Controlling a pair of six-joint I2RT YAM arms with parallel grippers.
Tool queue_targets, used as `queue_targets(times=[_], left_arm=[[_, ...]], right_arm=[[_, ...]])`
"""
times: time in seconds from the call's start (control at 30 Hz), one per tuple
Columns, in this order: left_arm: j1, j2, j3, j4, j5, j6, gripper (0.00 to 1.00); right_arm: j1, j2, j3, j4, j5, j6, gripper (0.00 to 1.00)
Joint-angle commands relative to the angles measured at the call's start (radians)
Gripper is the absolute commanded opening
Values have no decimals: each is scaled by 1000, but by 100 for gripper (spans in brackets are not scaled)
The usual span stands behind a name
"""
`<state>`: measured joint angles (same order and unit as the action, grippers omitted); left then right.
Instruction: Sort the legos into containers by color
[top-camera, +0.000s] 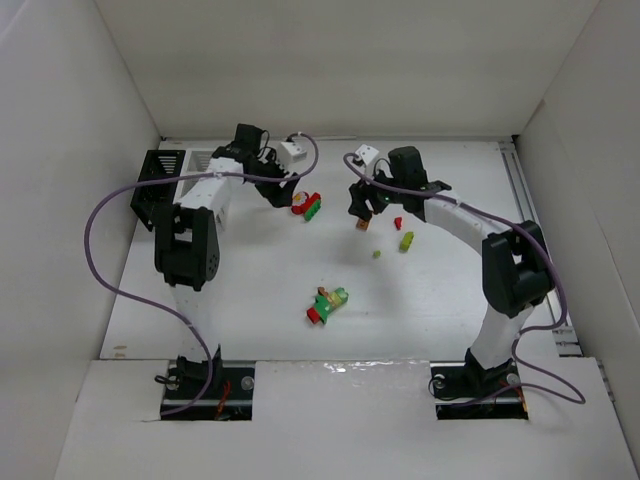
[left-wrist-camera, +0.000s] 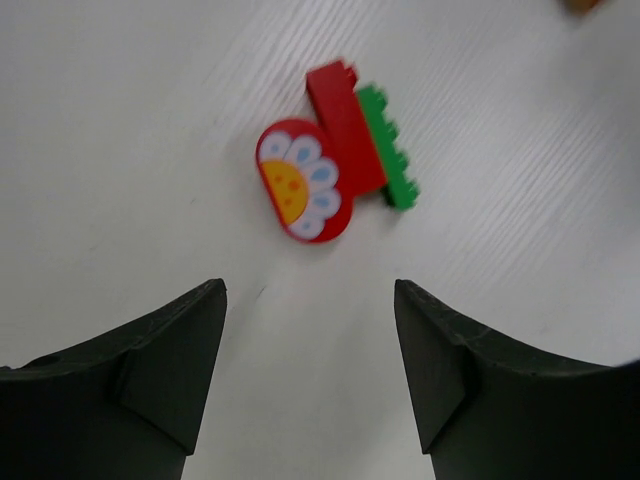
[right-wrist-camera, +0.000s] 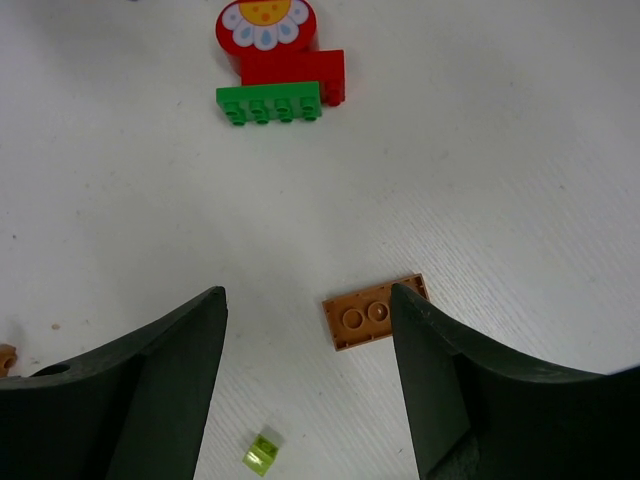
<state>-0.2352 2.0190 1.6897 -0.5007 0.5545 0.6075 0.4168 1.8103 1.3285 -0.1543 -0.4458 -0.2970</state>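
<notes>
A red flower piece joined to a red brick and a green plate (left-wrist-camera: 335, 160) lies on the white table just ahead of my left gripper (left-wrist-camera: 310, 300), which is open and empty. The same cluster (top-camera: 307, 206) sits between both grippers in the top view and shows far off (right-wrist-camera: 275, 60) in the right wrist view. My right gripper (right-wrist-camera: 308, 295) is open above an upturned orange plate (right-wrist-camera: 365, 315), which lies by its right finger. A tiny yellow-green piece (right-wrist-camera: 261, 452) lies below. The black bin (top-camera: 158, 185) and white bin (top-camera: 200, 160) stand at the back left.
A small red brick (top-camera: 398, 222), a yellow-green brick (top-camera: 406, 241) and a tiny yellow-green bit (top-camera: 377, 253) lie near the right arm. A mixed red, green and orange cluster (top-camera: 327, 304) sits mid-table. White walls enclose the table.
</notes>
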Motion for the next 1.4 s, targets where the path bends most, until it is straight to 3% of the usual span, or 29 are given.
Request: queue_targets(times=[0.0,0.27,0.57,0.9,1.03,1.37], left_arm=[[57,13,86,-195,87,371,66],[66,23,65,-188,111,728,69],[7,104,114,-99,90,759,72],[-35,187,211,-162,110,831,73],[-44,236,278,-263,128,889,74],[-64,274,298,-312,127,959,74]], right_arm=[[-10,-32,5,21,-24,18,71],[-10,-52,-17,-1,-14,-1,72],[-10,-52,-17,-1,7,-22,75],[-21,-72,-44,-10,36,-13,77],[-42,-81,-45,-10,27,-13,77],[-82,-91,-54,-10,9,33,78]])
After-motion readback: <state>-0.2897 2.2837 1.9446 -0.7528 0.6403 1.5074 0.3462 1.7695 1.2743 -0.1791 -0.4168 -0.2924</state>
